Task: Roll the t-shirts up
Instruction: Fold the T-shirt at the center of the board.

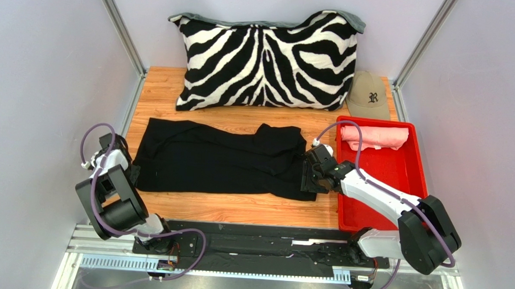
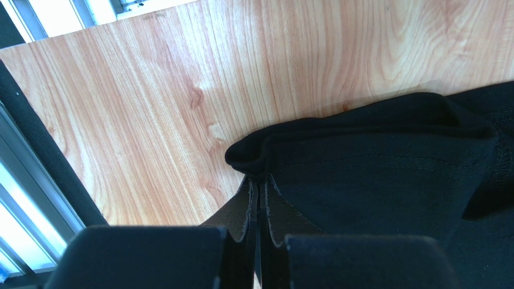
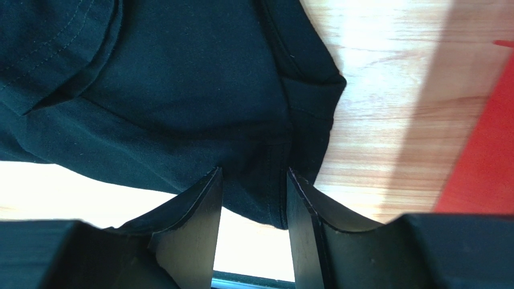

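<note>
- Left gripper [image 2: 257, 195]: clenched, pads pressed together on a pinch of the black t-shirt [image 1: 220, 159] at its left end. The cloth puckers up right at the tips.
- Right gripper [image 3: 253, 171]: jaws apart, tips down on the shirt's right end with a strip of cloth between them. No pinch visible.
- Black t-shirt: folded into a long band lying left to right across the middle of the tabletop [image 1: 238, 209]. Its left end is near the tabletop's left edge. Its right end is just beside the red tray [image 1: 383, 173].
- Right end has extra folded layers on top; a sleeve flap shows in the right wrist view.
- Pink t-shirt [image 1: 375, 136]: rolled up, lying across the far end of the red tray.
- The tray sits along the tabletop's right edge.
- Zebra pillow [image 1: 267, 60]: along the far edge, a narrow strip of tabletop away from the black shirt.
- Tan cap [image 1: 368, 96]: far right corner, between the pillow and the tray.
</note>
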Available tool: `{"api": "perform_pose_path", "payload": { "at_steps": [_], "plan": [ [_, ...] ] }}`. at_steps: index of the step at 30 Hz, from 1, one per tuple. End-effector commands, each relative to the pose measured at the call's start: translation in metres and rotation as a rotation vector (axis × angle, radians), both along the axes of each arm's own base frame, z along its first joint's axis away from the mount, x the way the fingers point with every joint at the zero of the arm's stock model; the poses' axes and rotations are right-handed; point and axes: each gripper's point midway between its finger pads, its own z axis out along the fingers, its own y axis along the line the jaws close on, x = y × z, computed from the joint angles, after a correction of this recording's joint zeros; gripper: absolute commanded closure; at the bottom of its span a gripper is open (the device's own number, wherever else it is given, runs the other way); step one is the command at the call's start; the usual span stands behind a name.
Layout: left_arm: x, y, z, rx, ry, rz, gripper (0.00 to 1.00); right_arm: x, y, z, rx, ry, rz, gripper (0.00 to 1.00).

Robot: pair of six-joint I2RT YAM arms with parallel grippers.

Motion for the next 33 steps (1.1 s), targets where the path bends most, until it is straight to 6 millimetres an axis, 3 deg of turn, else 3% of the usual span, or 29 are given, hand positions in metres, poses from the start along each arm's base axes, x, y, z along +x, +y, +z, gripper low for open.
{"api": "perform_pose_path", "payload": {
  "at_steps": [1, 4, 7, 9, 13, 18, 21, 23, 28, 33],
  "plan": [
    [-0.002, 0.011, 0.000, 0.028, 0.031, 0.009, 1.00, 0.015, 0.017, 0.013, 0.065, -0.046, 0.024, 0.55],
    [-0.003, 0.013, 0.000, 0.033, 0.044, 0.007, 1.00, 0.015, 0.019, 0.010, 0.079, -0.041, 0.024, 0.55],
    [-0.004, 0.015, 0.001, 0.040, 0.060, 0.005, 1.00, 0.014, 0.016, 0.008, 0.056, -0.038, 0.022, 0.70],
    [-0.003, 0.019, 0.005, 0.056, 0.066, 0.000, 1.00, 0.019, 0.008, 0.010, 0.013, -0.057, 0.008, 0.90],
    [-0.001, 0.026, 0.013, 0.082, 0.078, -0.010, 1.00, 0.026, -0.004, 0.024, -0.076, -0.080, 0.022, 0.99],
    [0.000, 0.030, 0.018, 0.102, 0.083, -0.017, 1.00, 0.045, -0.021, 0.056, -0.198, -0.153, 0.016, 1.00],
    [0.000, 0.031, 0.018, 0.103, 0.085, -0.018, 1.00, 0.046, -0.029, 0.060, -0.255, -0.147, 0.020, 1.00],
    [0.000, 0.032, 0.019, 0.106, 0.086, -0.018, 1.00, 0.044, -0.028, 0.055, -0.249, -0.132, 0.023, 1.00],
    [0.000, 0.031, 0.019, 0.104, 0.082, -0.020, 1.00, 0.029, -0.029, 0.021, -0.261, -0.038, 0.032, 0.99],
    [0.003, 0.029, 0.022, 0.097, 0.059, -0.030, 1.00, 0.019, -0.023, 0.003, -0.212, -0.001, 0.034, 0.81]
  ]
}}
